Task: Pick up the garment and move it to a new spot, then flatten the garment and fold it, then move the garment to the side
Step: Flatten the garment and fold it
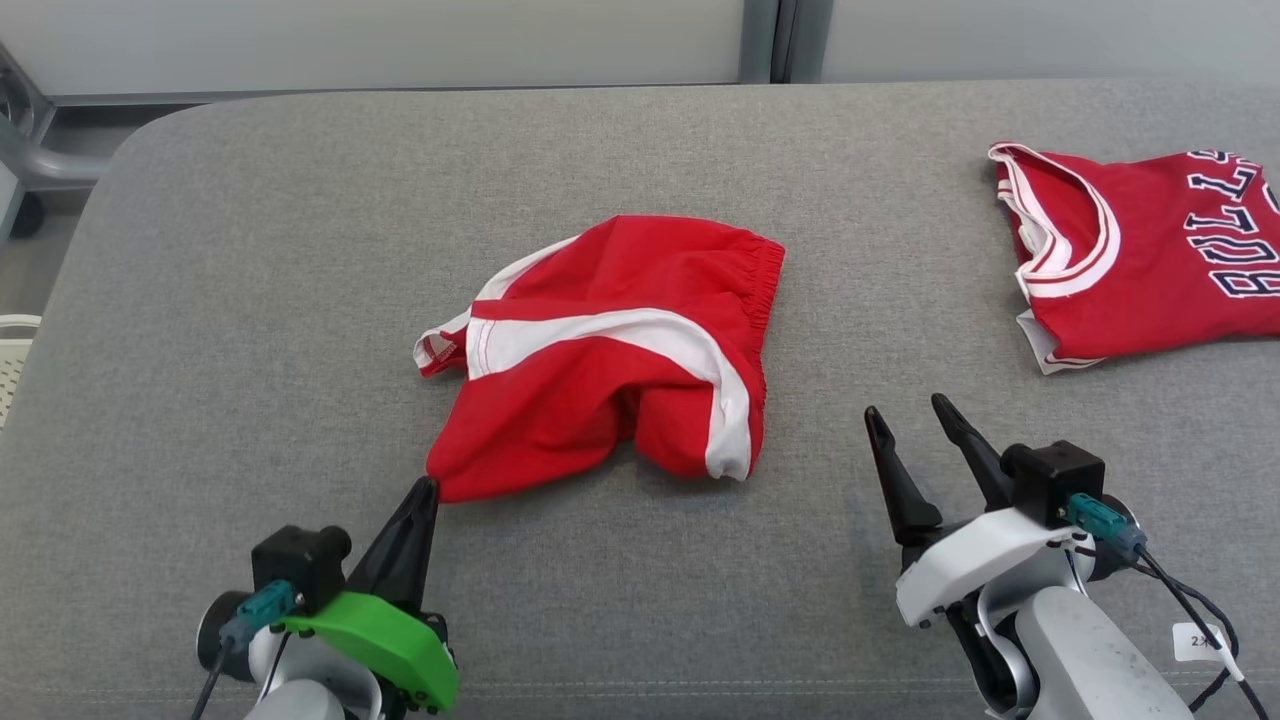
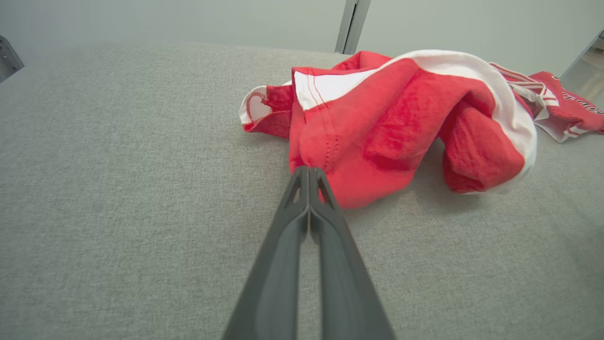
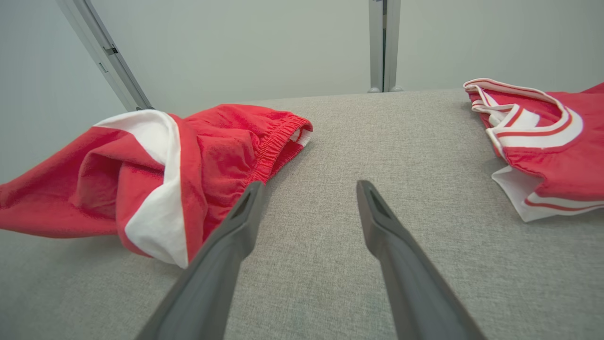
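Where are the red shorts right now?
Head view: red shorts lie at the centre of the grey surface, left of the Bulls jersey; the left gripper holds their near corner, jaws shut.

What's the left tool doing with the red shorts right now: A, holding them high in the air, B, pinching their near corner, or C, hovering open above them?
B: the left tool is shut on the near corner of the red shorts, which lie crumpled on the grey surface.

We noted a grey fabric-covered surface [image 1: 250, 300]. Red shorts [image 1: 600, 290] with white stripes lay crumpled near its middle; a red jersey [image 1: 1150, 280] lay flat, well apart, toward its right edge.
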Robot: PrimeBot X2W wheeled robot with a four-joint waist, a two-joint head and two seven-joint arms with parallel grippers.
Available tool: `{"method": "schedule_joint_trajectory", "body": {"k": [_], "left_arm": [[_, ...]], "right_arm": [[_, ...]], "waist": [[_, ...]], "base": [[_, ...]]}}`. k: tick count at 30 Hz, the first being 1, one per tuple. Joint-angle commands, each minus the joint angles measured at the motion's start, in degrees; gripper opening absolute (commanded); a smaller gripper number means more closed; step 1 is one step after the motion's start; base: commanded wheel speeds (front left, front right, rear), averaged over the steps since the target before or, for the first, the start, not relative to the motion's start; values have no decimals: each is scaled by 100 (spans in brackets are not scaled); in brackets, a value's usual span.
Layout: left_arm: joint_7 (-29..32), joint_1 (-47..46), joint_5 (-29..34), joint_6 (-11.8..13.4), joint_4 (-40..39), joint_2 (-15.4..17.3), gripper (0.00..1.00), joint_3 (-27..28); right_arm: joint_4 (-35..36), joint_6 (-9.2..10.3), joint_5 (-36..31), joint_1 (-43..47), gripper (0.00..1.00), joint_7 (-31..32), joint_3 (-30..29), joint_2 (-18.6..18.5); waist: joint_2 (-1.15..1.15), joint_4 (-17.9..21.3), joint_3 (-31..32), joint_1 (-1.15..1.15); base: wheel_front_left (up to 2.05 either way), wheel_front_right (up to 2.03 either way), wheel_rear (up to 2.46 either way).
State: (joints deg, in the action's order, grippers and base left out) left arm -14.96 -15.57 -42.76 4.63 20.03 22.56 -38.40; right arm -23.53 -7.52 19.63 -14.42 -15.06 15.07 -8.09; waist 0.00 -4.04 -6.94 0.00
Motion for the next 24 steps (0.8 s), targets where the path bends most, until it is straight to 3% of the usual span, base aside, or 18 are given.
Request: {"method": "schedule_joint_trajectory", "body": {"k": [1, 6, 14, 15, 16, 17, 18, 24], "left_arm": [[-18, 224, -28, 85, -136, 65, 0, 66], [5, 626, -84, 180, -233, 62, 0, 55], [32, 664, -264, -17, 446, -170, 0, -2], [30, 635, -267, -47, 525, -184, 8, -3], [20, 582, -242, -54, 567, -188, 43, 34], [9, 529, -215, -66, 579, -199, 89, 85], [-1, 506, -192, -71, 584, -218, 100, 119], [-26, 452, -13, -83, 298, -183, 100, 418]], "right_arm": [[-9, 6, 7, 42, 100, -22, 8, -35], [-62, 6, 22, -14, 100, -22, 60, -81], [-141, 6, 61, -111, 100, -22, 132, -132], [-146, 6, 66, -115, 100, -22, 138, -131], [-155, 6, 73, -119, 100, -22, 142, -134], [-161, 6, 80, -123, 100, -22, 143, -137], [-166, 6, 85, -127, 100, -22, 143, -138], [-163, 6, 92, -137, 100, -22, 146, -115]], "waist": [[0, -28, 14, 0], [0, -85, -29, 0], [0, -113, -86, 0], [0, -110, -84, 0], [0, -107, -81, 0], [0, -105, -76, 0], [0, -104, -71, 0], [0, -48, -45, 0]], "base": [[0, 0, 0], [0, 0, 0], [0, 0, 0], [0, 0, 0], [0, 0, 0], [0, 0, 0], [0, 0, 0], [0, 0, 0]]}}
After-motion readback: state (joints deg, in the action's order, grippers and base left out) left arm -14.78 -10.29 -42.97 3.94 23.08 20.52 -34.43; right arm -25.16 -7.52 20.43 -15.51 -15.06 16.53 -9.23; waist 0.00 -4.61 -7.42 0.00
